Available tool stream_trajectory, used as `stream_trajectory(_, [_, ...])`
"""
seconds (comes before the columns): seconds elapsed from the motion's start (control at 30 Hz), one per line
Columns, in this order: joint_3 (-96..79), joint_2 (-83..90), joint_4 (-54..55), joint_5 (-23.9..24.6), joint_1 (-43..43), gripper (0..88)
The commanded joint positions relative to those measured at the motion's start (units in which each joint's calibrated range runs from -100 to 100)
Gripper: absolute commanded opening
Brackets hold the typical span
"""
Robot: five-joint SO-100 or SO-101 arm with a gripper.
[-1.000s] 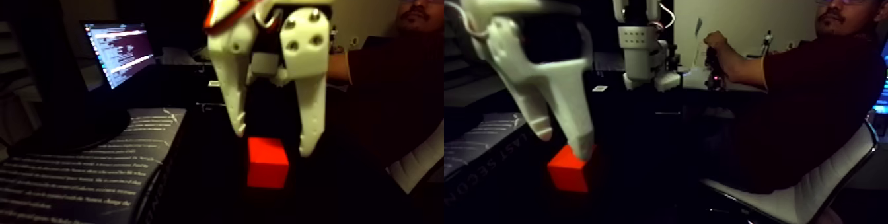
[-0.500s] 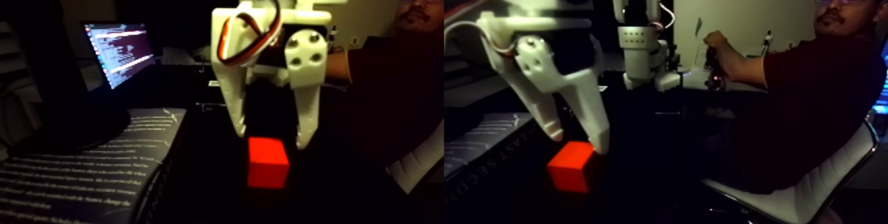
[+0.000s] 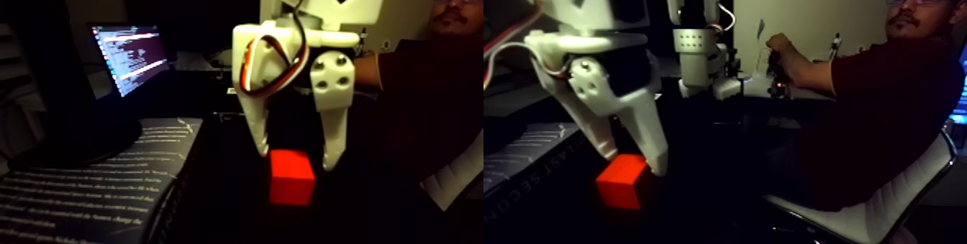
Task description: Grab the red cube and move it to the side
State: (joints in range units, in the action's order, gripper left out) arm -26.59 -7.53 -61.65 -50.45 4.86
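Gripper (image 3: 296, 162) hangs wide open straddling the red cube (image 3: 291, 178), so an off-center squeeze probably just knocks it sideways.

Dim home office or hobby lab: lit laptop screen (image 3: 129, 56), seated person (image 3: 885, 110), white chair (image 3: 870, 214), dark worktop (image 3: 216, 214).
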Motion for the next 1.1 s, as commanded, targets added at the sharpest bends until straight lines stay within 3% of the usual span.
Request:
stream_trajectory(0.0, [0.87, 0.14, 0.50, 0.08, -0.12, 25.2])
stream_trajectory(0.67, [5.41, -3.56, 0.50, 0.78, 0.13, 25.3])
stream_trajectory(0.83, [5.68, -3.65, 0.50, 1.05, -0.29, 30.9])
stream_trajectory(1.07, [5.23, -4.99, 0.75, 1.00, -0.29, 30.9])
